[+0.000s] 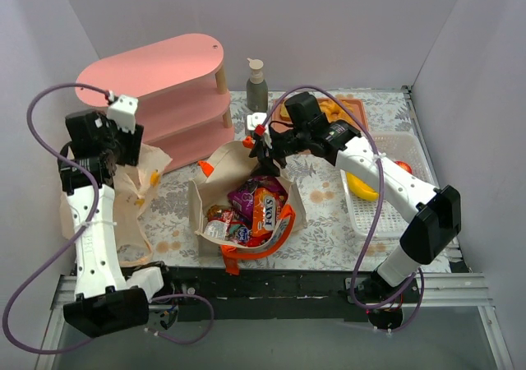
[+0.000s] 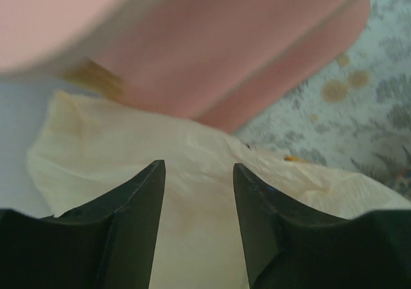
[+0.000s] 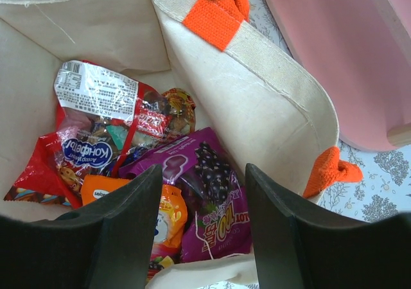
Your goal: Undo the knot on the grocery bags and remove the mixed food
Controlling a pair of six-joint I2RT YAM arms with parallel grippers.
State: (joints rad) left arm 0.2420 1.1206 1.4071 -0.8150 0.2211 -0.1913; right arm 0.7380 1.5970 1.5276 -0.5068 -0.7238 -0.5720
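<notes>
The cream canvas tote (image 1: 215, 173) with orange handles (image 1: 259, 251) lies open mid-table, holding snack packets: a purple one (image 3: 218, 199), an orange one (image 3: 168, 218) and a red one (image 3: 77, 148). My right gripper (image 1: 265, 158) hangs open over the tote's mouth, its fingers (image 3: 125, 228) straddling the purple packet without touching it. The tan plastic bag (image 1: 131, 191) lies at the left below the shelf. My left gripper (image 1: 113, 152) is open and empty just above the plastic bag (image 2: 192, 205). A banana (image 1: 362, 189) and a red apple (image 1: 403, 166) lie in the white mesh basket (image 1: 411, 148).
A pink three-tier shelf (image 1: 173, 90) stands at the back left, close over the left gripper (image 2: 196, 167). A grey pump bottle (image 1: 256, 86) stands behind the tote. An orange tray (image 1: 355, 107) with pastry is at the back. White walls close in both sides.
</notes>
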